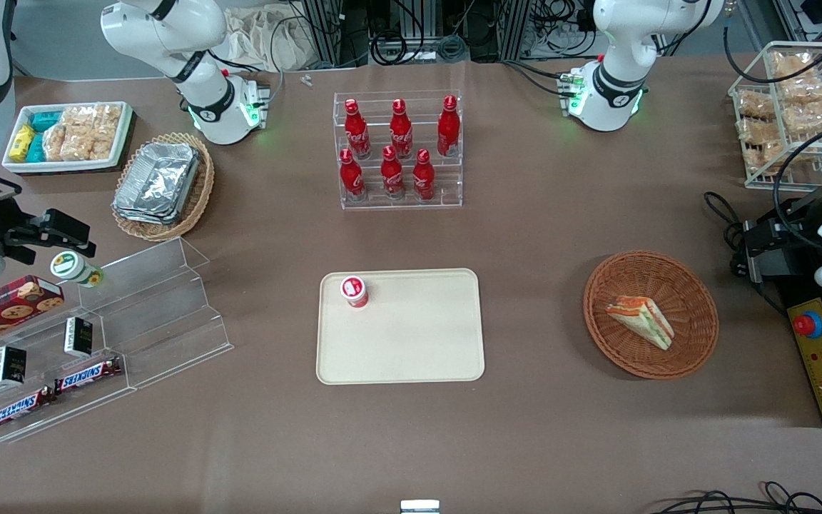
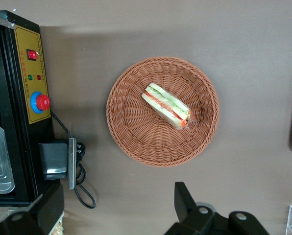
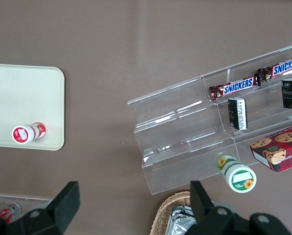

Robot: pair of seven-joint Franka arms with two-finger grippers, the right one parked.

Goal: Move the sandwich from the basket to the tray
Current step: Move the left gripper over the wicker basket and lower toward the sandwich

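Ideally the gripper [image 2: 121, 208], fingers spread wide above the desk beside the basket [image 2: 126, 132], descends squarely over the sandwich [image 2: 167, 105] (its wrap looks slippery) before carrying it to the tray [image 1: 411, 343].

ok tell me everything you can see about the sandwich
The sandwich is a triangular wedge of pale bread with orange-red and green filling layers, seemingly in clear wrap. It lies on its side inside the round reddish-brown wicker basket, touching only the weave. The end effector hangs above the table beside the basket, open, not touching it.
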